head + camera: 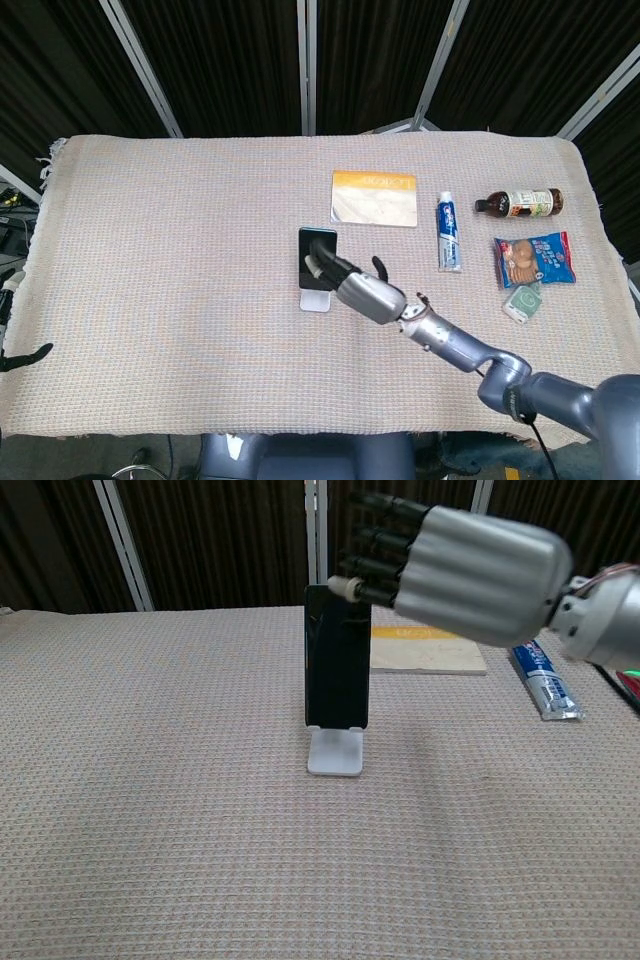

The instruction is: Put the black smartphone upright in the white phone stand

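Note:
The black smartphone (316,255) (336,670) stands upright in the white phone stand (316,300) (334,754) near the middle of the cloth-covered table. My right hand (368,293) (470,570) reaches in from the right at the level of the phone's top. Its fingers (375,565) stretch across the phone's top, one pale tip touching or nearly touching the edge. The thumb sticks up apart from the phone, and nothing is gripped. Only a dark tip of my left hand (22,357) shows at the table's left edge.
Behind the phone lies an orange-and-white card (374,197) (428,648). To the right are a toothpaste tube (449,232) (545,683), a brown bottle (520,203), a blue biscuit packet (535,258) and a small green box (522,301).

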Robot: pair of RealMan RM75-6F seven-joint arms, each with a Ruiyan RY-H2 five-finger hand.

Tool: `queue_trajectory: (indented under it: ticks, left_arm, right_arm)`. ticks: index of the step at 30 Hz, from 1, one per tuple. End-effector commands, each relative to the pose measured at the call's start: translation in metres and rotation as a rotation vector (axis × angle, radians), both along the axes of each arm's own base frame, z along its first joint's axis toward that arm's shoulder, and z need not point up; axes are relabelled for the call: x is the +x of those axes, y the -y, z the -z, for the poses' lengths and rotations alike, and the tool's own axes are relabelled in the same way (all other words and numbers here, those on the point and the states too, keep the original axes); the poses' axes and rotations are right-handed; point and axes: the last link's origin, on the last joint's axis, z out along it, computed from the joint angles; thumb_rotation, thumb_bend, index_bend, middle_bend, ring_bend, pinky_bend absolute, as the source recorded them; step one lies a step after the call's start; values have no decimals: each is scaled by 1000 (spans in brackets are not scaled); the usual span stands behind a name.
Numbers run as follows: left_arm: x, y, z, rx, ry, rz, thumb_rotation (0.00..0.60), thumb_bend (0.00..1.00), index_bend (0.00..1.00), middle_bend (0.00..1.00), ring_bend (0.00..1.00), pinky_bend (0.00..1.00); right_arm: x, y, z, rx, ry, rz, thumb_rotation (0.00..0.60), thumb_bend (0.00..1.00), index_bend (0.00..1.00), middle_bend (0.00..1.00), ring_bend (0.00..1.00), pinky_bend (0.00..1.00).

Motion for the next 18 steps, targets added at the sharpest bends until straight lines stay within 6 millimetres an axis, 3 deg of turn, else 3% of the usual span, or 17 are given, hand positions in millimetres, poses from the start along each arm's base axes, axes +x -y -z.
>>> queue_trajectory:
  ticks: [1, 4, 7, 13, 18]
  left_arm:
    - [3, 3, -1, 4, 1, 22, 600, 0, 0, 0, 0, 0]
    - [6, 5, -1, 13, -2, 48, 600, 0, 0, 0, 0, 0]
    - [10, 7, 0, 22, -3, 74, 600, 0, 0, 0, 0, 0]
    - [13, 11, 2, 32, -13, 116, 600, 0, 0, 0, 0, 0]
    - [14, 14, -1, 49, -4, 141, 600, 0, 0, 0, 0, 0]
  right_arm:
    - [-54, -28, -63, 36, 370, 270, 600, 15, 87, 111, 119, 43]
    - [-81, -45, -83, 69, 534, 404, 600, 0, 67, 81, 106, 24]
    - [-105, -62, -95, 101, 663, 515, 600, 0, 7, 6, 19, 0]
    - [-144, -103, -109, 194, 928, 785, 600, 0, 0, 0, 0, 0]
    - [-169, -134, -122, 193, 1020, 897, 600, 0, 0, 0, 0, 0]
